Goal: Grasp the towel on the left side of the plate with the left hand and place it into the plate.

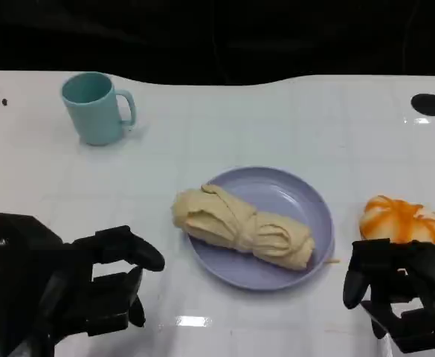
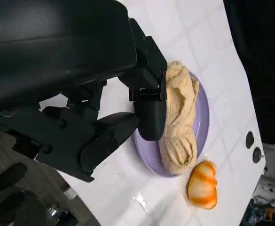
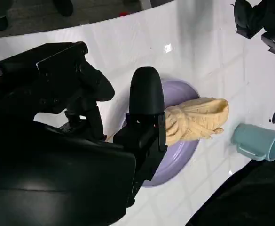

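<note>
At near left, left hand (image 1: 61, 286) — fingers (image 1: 131, 251) nearly closed, holding nothing. Just right of it, towel (image 1: 241, 226) lies rolled in the plate (image 1: 310, 201), long axis far-left to near-right, one end overhanging the left rim. Near right — right hand (image 1: 403, 294), fingers curled, empty.

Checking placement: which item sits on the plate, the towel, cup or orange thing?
The towel: it lies across the plate; the others rest on the table.

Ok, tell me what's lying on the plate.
A rolled beige towel lies across the plate, its left end sticking out past the rim. The plate's surface beneath the towel is covered, so anything under it cannot be seen.
</note>
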{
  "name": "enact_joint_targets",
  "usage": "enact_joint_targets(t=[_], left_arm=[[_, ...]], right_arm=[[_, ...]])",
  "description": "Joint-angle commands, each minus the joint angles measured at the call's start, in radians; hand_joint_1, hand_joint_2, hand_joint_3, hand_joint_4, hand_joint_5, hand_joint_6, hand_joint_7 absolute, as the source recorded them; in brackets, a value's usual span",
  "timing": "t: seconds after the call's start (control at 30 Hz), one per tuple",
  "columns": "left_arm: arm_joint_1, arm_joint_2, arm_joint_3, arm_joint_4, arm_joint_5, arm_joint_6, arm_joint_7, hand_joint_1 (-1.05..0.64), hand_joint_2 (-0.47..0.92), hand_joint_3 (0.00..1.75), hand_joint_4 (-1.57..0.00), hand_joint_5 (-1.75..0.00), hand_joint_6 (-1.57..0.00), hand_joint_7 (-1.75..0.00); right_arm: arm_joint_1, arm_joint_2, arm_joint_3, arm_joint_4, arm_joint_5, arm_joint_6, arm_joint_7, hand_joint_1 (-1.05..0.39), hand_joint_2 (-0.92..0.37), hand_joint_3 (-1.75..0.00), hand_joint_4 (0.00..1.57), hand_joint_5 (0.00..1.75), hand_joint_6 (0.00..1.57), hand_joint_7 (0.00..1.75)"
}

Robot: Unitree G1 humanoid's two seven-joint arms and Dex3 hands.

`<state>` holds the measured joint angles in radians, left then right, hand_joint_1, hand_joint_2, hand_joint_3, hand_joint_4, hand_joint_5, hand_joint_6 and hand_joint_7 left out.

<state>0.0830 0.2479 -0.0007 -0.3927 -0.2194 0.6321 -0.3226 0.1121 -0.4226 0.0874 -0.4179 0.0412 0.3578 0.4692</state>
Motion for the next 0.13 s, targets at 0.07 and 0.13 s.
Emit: enact_joint_targets(t=[0.07, 0.13], left_arm=[[-0.01, 0.024, 0.001, 0.008, 0.001, 0.0, -0.006, -0.13, 0.67, 0.99, -0.66, -1.75, -0.63, -1.57], [-0.008, 0.022, 0.0, 0.006, 0.0, 0.002, -0.004, -0.13, 0.67, 0.99, -0.65, -1.75, -0.63, -1.57]], right_arm=[[-0.001, -0.006, -0.008, -0.013, 0.0, 0.014, -0.007, 0.11, -0.68, -0.98, 0.64, 1.74, 0.62, 1.48], [0.001, -0.008, -0.007, -0.014, -0.002, 0.014, -0.007, 0.11, -0.68, -0.98, 0.64, 1.74, 0.62, 1.48]])
